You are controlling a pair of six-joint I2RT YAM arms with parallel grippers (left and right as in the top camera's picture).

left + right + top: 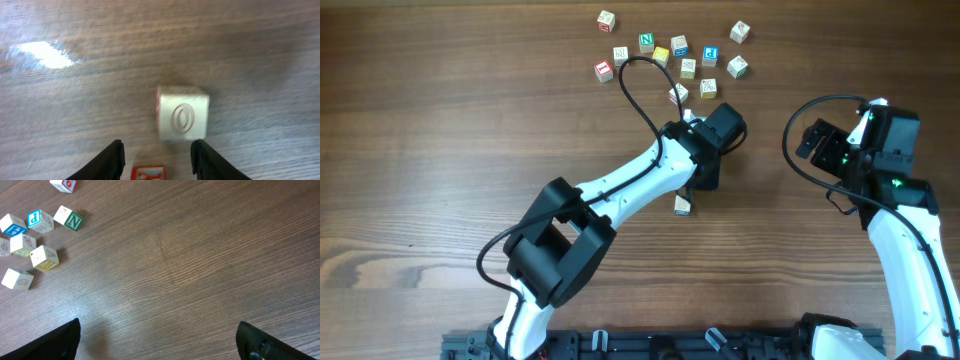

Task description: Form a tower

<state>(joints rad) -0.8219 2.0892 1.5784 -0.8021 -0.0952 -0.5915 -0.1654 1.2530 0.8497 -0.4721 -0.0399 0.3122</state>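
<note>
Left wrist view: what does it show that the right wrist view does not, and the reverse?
Only left wrist: a pale O cube close up, and a red-faced cube at the bottom edge, between the fingers of the left pincer. Only right wrist: loose cubes near the picture's left edge, among them a green N cube and a blue P cube. Both: the wooden table and an open pincer's dark fingers; the right pincer grips nothing.

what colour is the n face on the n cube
Green. The N cube shows best in the right wrist view.
</note>
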